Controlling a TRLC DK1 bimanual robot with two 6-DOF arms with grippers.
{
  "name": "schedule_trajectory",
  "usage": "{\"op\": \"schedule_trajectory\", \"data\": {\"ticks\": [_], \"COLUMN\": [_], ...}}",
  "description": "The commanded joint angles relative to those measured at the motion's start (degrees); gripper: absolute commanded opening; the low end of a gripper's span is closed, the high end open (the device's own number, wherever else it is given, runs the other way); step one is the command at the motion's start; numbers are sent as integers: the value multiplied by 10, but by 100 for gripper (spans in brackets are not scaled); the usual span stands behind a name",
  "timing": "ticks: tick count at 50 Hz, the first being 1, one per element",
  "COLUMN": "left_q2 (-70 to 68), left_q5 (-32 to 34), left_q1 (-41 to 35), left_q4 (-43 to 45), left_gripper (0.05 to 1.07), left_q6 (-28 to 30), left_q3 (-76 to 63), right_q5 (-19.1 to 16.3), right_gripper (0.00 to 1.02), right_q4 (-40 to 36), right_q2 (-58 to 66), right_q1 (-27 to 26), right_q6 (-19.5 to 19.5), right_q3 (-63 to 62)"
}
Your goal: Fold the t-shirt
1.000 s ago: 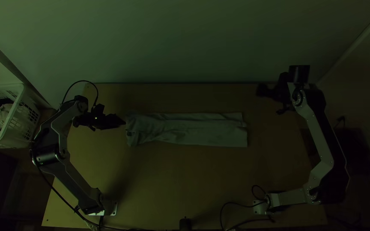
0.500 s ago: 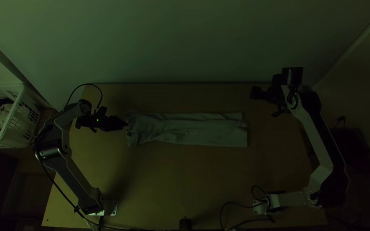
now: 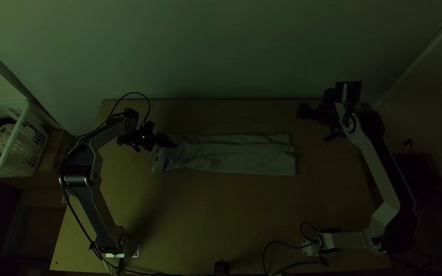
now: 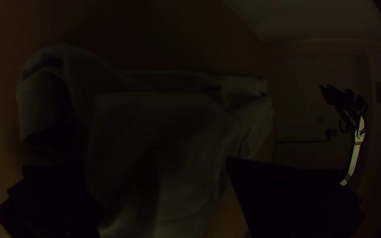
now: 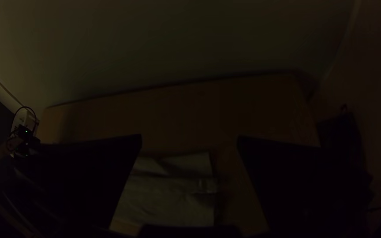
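Right over the rumpled end of the t-shirt (image 3: 231,156), hanging with jaws set wide apart: left gripper (image 3: 173,141). Nothing clamped, by the look of it; cloth lying between and beneath those open jaws, contact impossible to tell in this gloom. Looks like a case of catching this end for the next fold. Easy does it: settle low, bring the jaws astride every layer, close only with the whole thickness inside. Watch that curled-over loop beside one jaw; catch just the top ply and likely drag the rest askew. Better to flatten the loop first, then lift slightly and carry toward the squared end, keeping both long edges in line.

Running away from the left jaws, the rest of the t-shirt: a long, narrow, folded strip on the wooden table (image 3: 221,220), wrinkled near the jaws, flatter farther out, finishing in a fairly straight edge with a small step in it.

Past that edge, toward the wall, right gripper (image 3: 303,111), jaws also well apart, holding nothing, clear of the cloth. Perhaps best kept back until needed to steady the squared end.

Farthest out, behind the left jaws and off the table, white laundry basket (image 3: 28,110) with clothing (image 3: 3,138) inside.
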Motion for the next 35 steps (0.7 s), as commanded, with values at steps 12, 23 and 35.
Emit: {"op": "schedule_trajectory", "data": {"ticks": [12, 23, 35], "left_q2": [-35, -71, -96], "left_q5": [-163, -205, -246], "left_q1": [-77, -103, -85], "left_q4": [73, 77, 57], "left_gripper": [103, 21, 8], "left_q6": [-101, -120, -116], "left_q3": [-65, -97, -127], "right_q5": [1, 0, 1], "right_gripper": [99, 99, 99], "right_q4": [3, 8, 12], "right_q2": [-42, -45, -45], "right_q1": [8, 5, 1], "right_q6": [15, 17, 13], "right_q3": [-34, -33, -52]}}
